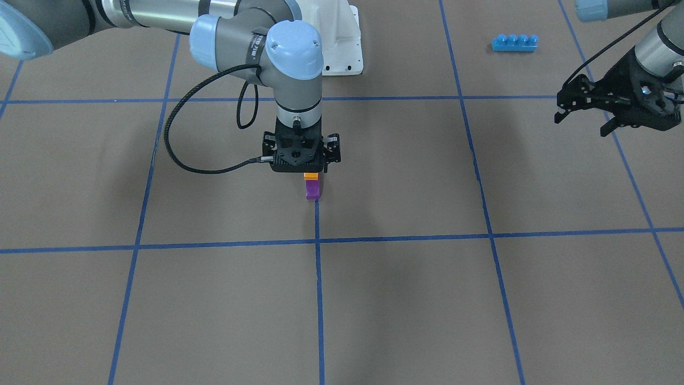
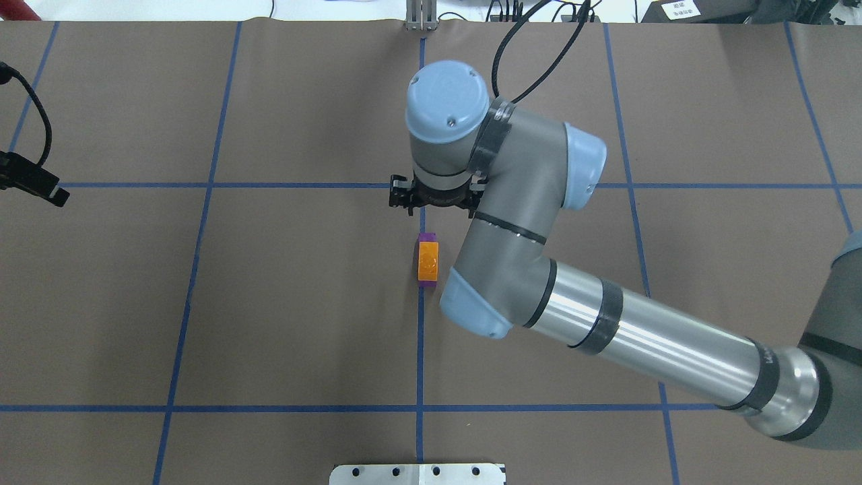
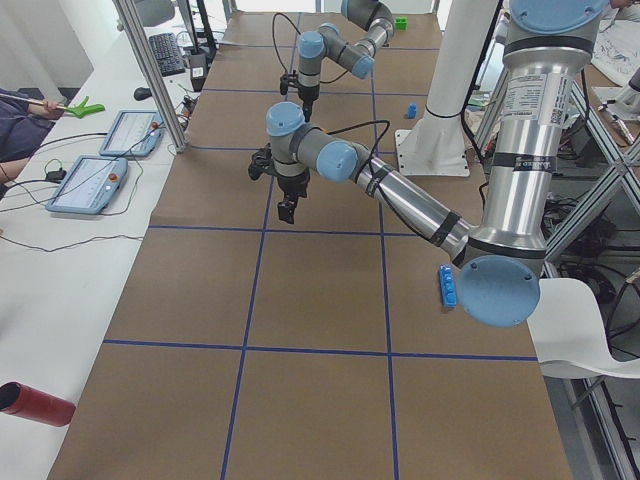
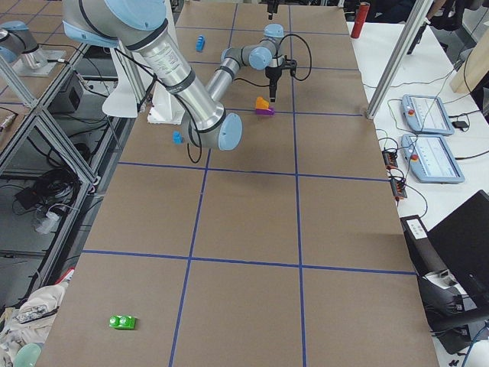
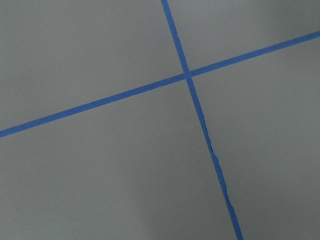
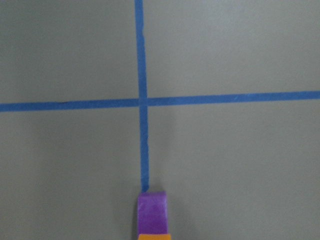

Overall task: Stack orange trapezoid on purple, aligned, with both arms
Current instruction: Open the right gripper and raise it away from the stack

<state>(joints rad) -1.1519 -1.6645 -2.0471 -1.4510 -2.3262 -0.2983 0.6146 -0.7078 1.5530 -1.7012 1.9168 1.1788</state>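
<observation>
The orange trapezoid (image 2: pixel 428 260) sits on the purple block (image 2: pixel 427 238), lined up with it, on a blue tape line near the table's middle. The stack also shows in the front view, orange (image 1: pixel 311 176) above purple (image 1: pixel 312 190), and at the bottom edge of the right wrist view (image 6: pixel 152 212). My right gripper (image 1: pixel 299 167) hangs just above and beyond the stack, pointing down, its linkages spread open, holding nothing. My left gripper (image 1: pixel 582 122) is open and empty, far off at the robot's left side of the table (image 2: pixel 40 185).
A long blue four-stud brick (image 1: pixel 514 43) lies near the robot's base on its left side. The white base pedestal (image 1: pixel 342 43) stands behind the stack. A small blue block (image 4: pixel 177 138) and a green block (image 4: pixel 122 322) lie on the right half. Blue tape lines grid the brown table.
</observation>
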